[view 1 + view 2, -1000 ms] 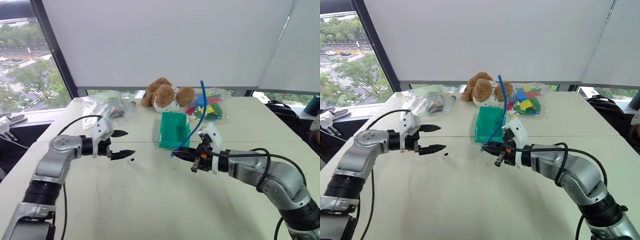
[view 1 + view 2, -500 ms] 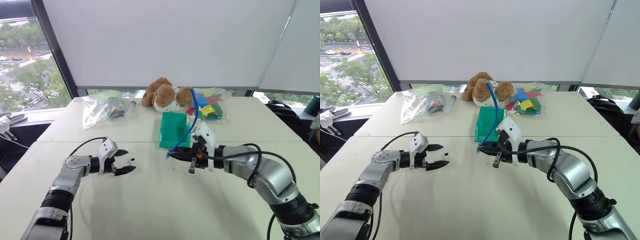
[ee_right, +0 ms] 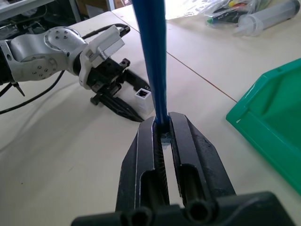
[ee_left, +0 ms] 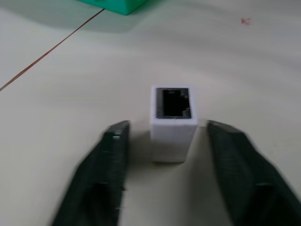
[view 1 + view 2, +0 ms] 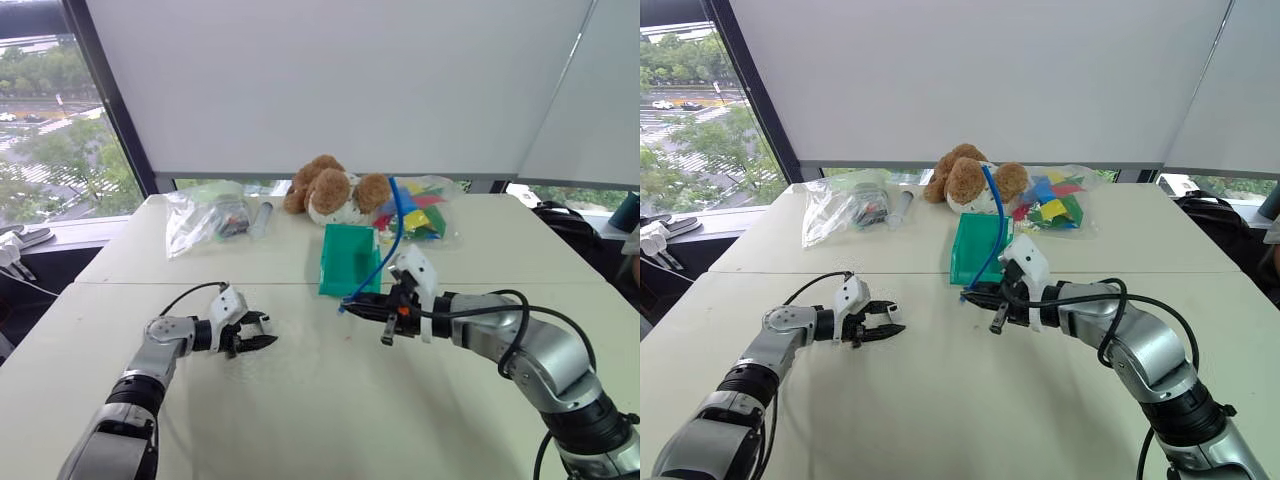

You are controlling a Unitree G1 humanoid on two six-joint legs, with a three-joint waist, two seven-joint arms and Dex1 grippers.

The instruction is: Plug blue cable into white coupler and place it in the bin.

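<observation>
Moved: left hand (image 4: 164,155) has come down to the counter (image 5: 300,400) since a second ago, and its fingers have drawn in from a wide spread.
Left hand: fingers (image 4: 108,160) partly open, one on each side of the white coupler (image 4: 173,123), with a narrow gap either side; not yet pinching it.
White coupler: stands on the counter between those fingers, its dark socket facing up.
Right hand: (image 3: 162,127) fingers pressed together on the blue cable (image 3: 153,61), pinching it near its plug end; it hangs above the counter, much where it was before.
Blue cable: rises from the right hand and arcs up over the bin (image 5: 345,262).
Bin: on the counter just beyond the right hand, in front of the teddy bear (image 5: 330,190).
Also changed: cable's upper loop has swung slightly.
</observation>
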